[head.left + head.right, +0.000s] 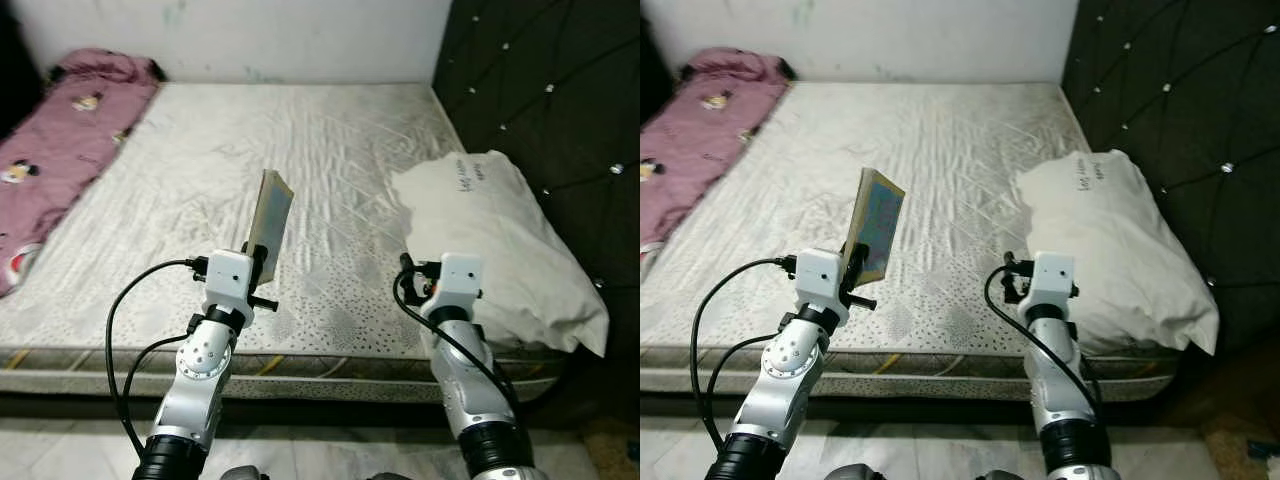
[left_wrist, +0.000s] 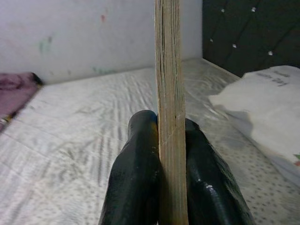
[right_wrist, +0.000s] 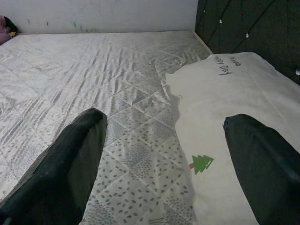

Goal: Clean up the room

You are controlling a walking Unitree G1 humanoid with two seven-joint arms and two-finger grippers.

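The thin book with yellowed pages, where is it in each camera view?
Left eye: thin yellowed book upright, left of centre, above the left gripper.
Right eye: book left of centre.
Left wrist: edge-on, clamped between black fingers.
Right wrist: absent.
Shared landmark: white pillow.

We hold both silver arms raised forward, forearms angled up toward twelve o'clock. Our left claw (image 2: 171, 164) is clamped, its two black fingers (image 2: 133, 178) pressed flat on either side of a thin book (image 1: 270, 220) held upright. Our right claw (image 3: 164, 159) hovers with fingers spread wide.
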